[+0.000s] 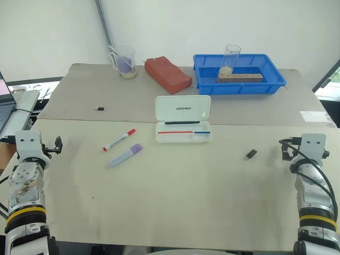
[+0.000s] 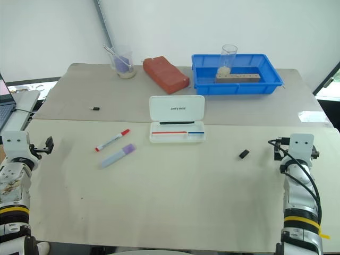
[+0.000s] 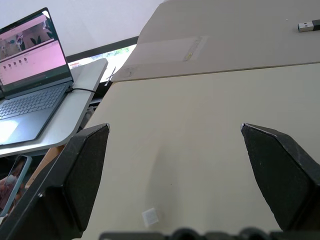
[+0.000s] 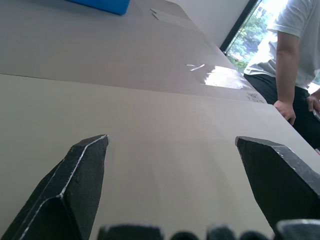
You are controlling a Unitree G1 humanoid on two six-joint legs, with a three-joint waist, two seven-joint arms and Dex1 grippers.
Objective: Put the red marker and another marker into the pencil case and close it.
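Observation:
The pencil case [image 1: 183, 109] lies open at the table's middle, its "UNITREE" lid raised; thin red, blue and black pens lie in its base. The red marker [image 1: 119, 140] lies at an angle to the case's left, and the lavender marker [image 1: 125, 155] with a purple cap lies just in front of it. My left gripper [image 3: 175, 130] hovers open over bare table at the near left edge, well left of both markers. At the near right edge my right gripper [image 4: 170, 140] is open too, with nothing between its fingers.
A blue tray [image 1: 239, 88] at the back right holds a glass [image 1: 230, 57] and a wooden block. A red brick [image 1: 167, 74] and a measuring cup [image 1: 125, 61] stand at the back. Small black items [image 1: 99, 108] [image 1: 251, 153] lie loose. A laptop [image 3: 30, 95] sits left; a person [image 4: 295, 55] sits right.

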